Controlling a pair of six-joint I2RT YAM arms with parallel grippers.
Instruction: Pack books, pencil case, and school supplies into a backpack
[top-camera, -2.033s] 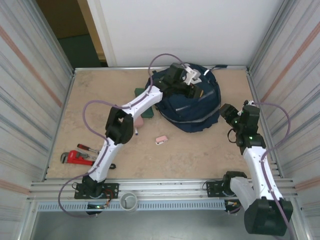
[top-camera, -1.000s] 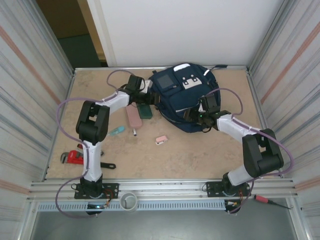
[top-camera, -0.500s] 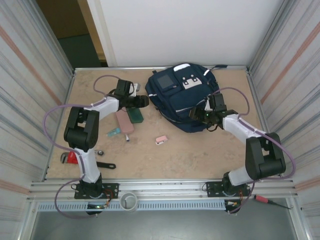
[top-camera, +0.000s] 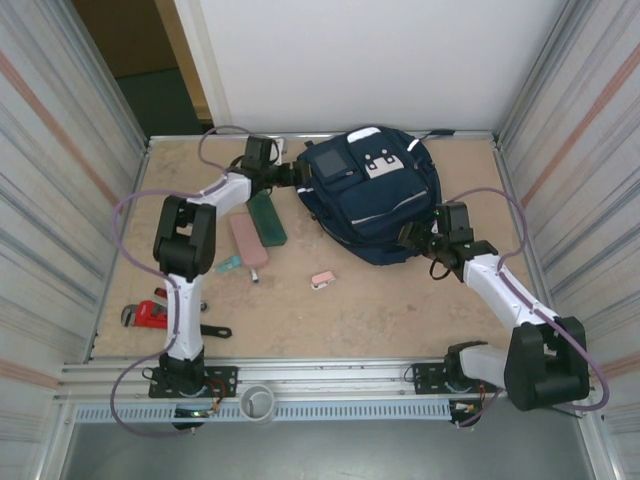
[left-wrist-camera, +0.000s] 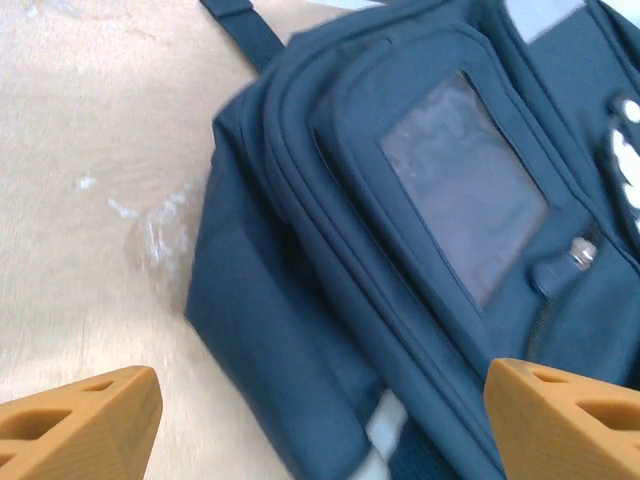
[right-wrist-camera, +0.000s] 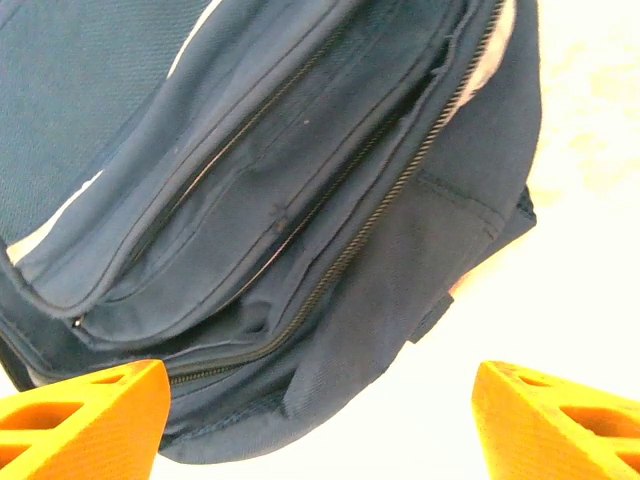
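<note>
The navy backpack (top-camera: 370, 200) lies at the back middle of the table, its zips shut. My left gripper (top-camera: 292, 175) is open at the backpack's left edge; in the left wrist view its orange fingers (left-wrist-camera: 80, 420) straddle the bag's (left-wrist-camera: 400, 200) side. My right gripper (top-camera: 415, 238) is open at the bag's near right corner, over a zip seam (right-wrist-camera: 330, 260). The pink pencil case (top-camera: 248, 241) and a dark green book (top-camera: 267, 218) lie left of the bag. The pink eraser (top-camera: 322, 279) and the teal piece (top-camera: 230, 264) lie nearer me.
A red pipe wrench (top-camera: 145, 315) and a black spanner (top-camera: 210, 330) lie at the near left. A white cup (top-camera: 257, 402) sits on the front rail. Corrugated walls close in both sides of the table.
My left gripper has swung from beside the green book up to the backpack's left edge. The right gripper has drawn back to the bag's corner. Both jaws have spread wider.
</note>
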